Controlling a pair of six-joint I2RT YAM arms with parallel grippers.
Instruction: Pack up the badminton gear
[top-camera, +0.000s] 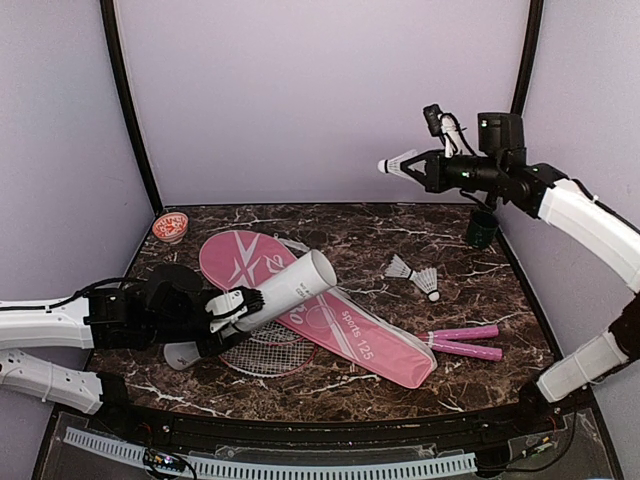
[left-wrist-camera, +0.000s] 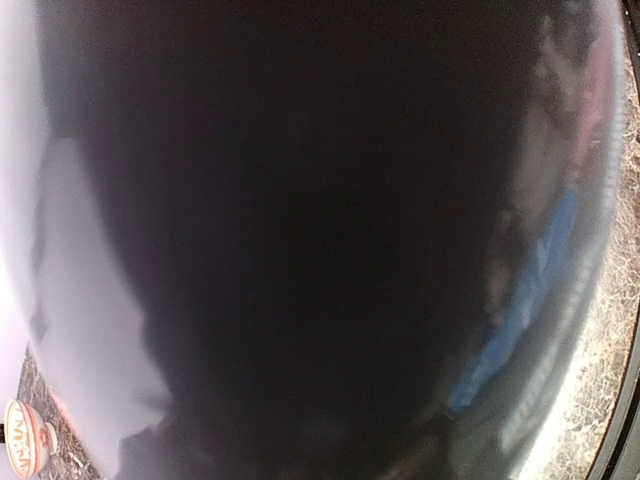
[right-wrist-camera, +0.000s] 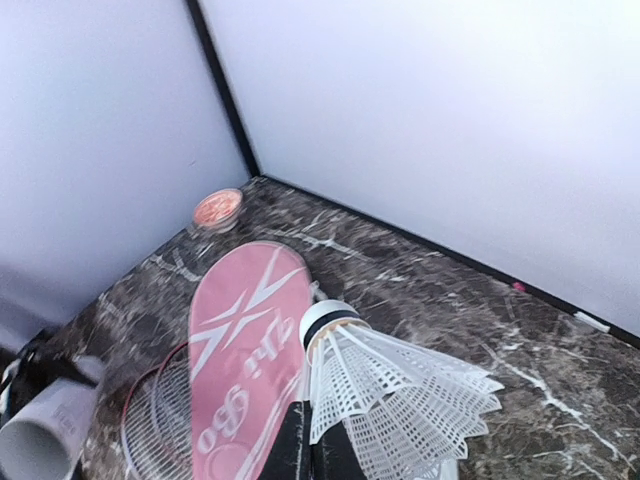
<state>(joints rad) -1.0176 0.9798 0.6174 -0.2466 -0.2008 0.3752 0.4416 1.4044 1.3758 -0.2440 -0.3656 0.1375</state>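
Badminton gear is spread over the dark marble counter, and two pieces of it are held by the arms.

Largest is the pink racket-shaped bag with white lettering. It lies flat across the middle, from 10 o'clock to 4 o'clock. It looks like soft, floppy fabric, so I judge its edge a better hold than the flat face.

Under the bag lie two red-framed rackets. Their strung heads show at 7 o'clock and their pink handles stick out at 4 o'clock. They should be stiff and light, and the handle is the safe place to grip, not the strings.

The long white tube is held tilted at 8 o'clock, with its open mouth toward 2 o'clock. The left pincer is clamped around its body. The wall looks smooth, probably slippery, and it may dent. A small red-and-white bowl sits in the 10 o'clock corner.

Smallest are the three white shuttlecocks. One is high in the air at 1 o'clock, where the right pincer is pressed together on its skirt, the cork pointing to 9 o'clock. Two more lie close together at 2 o'clock. They are very light and the skirts are fragile, so the cork end is the firmer hold. A small dark green cup stands behind them.
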